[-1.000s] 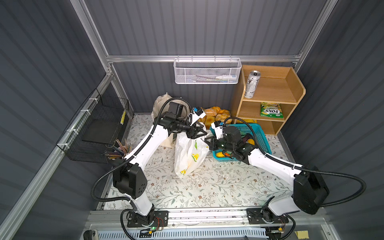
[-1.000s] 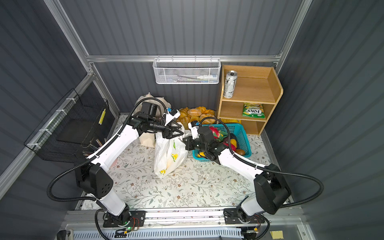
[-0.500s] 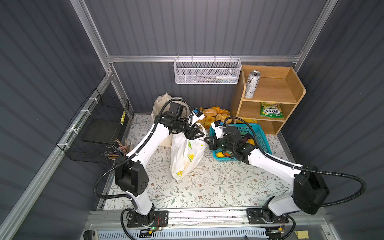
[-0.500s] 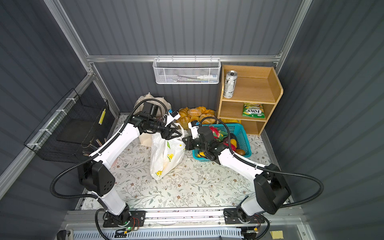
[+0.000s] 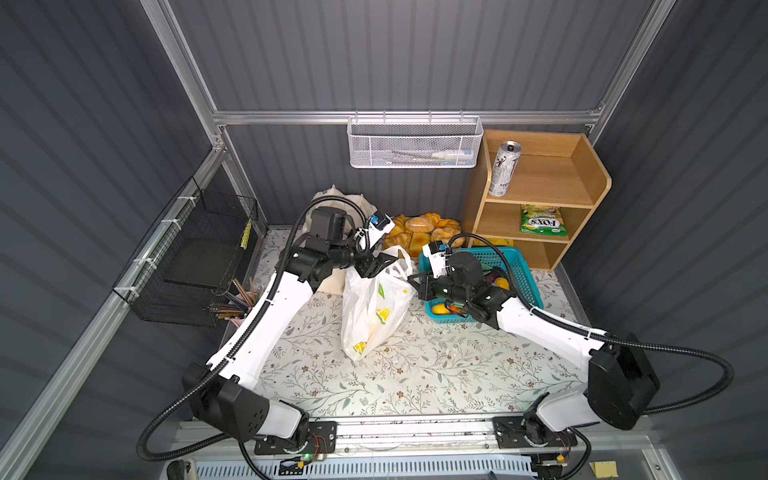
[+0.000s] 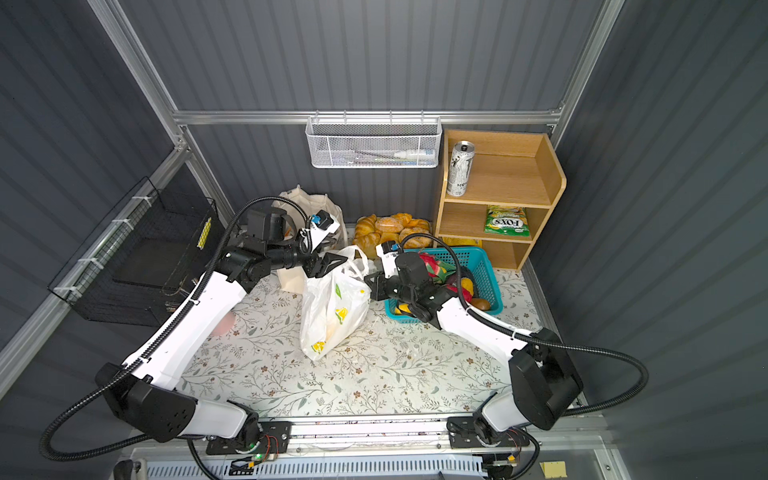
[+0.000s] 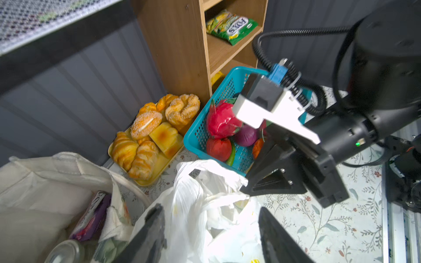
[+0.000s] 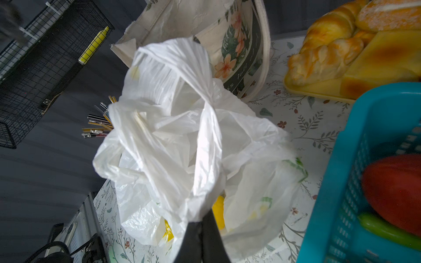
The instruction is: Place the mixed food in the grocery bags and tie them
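Tying step: R claw pinches plastic bag handle; L claw open over other loop. Next: L must close, then cross handles.

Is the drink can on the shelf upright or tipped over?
Upright. The drink can stands on its base on the wooden shelf unit, top level, rim upward.

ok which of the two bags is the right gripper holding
The white lemon-print plastic bag: the shut right gripper pinches a strand at its top. The cream canvas tote stands behind it, ungripped.
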Motion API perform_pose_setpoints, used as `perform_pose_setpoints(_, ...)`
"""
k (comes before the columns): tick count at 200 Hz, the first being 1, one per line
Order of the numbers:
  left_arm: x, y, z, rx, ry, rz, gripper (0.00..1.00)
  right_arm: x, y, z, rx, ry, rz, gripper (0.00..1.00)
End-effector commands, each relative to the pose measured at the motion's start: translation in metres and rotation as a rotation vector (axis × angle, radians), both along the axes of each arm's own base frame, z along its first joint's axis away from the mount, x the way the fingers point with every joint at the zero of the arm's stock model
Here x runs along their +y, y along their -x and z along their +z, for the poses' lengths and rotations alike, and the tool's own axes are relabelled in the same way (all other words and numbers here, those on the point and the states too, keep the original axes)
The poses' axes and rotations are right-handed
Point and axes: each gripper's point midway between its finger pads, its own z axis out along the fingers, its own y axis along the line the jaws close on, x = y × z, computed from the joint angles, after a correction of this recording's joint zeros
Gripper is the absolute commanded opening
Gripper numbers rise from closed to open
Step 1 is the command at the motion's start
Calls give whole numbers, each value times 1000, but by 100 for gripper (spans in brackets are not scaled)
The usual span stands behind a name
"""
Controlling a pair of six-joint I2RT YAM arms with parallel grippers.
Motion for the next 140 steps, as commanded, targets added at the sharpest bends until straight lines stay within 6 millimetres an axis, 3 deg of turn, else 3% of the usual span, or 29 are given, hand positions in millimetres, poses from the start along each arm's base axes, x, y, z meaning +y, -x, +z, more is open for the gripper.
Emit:
perform_pose_setpoints(1, 2, 1, -26, 83, -90, -12, 66, 0, 7, 12, -18, -25, 16, 0)
perform_pose_setpoints(75, -20, 0, -42, 176, -90, -116, 69, 2, 9, 3, -1, -26, 22, 0)
perform_pose_setpoints(79, -20, 1, -44, 184, -93, -122, 71, 2, 9, 3, 0, -27, 24, 0)
perform_pose_setpoints(83, -20, 1, -45, 189, -96, -125, 95, 2, 8, 3, -3, -27, 24, 0)
perform_pose_setpoints(86, -20, 2, -47, 196, -100, -126, 99, 2, 8, 3, -3, -27, 24, 0)
perform_pose_setpoints(140, -15, -2, -67, 202, -151, -96, 98, 3, 10, 2, -1, -32, 29, 0)
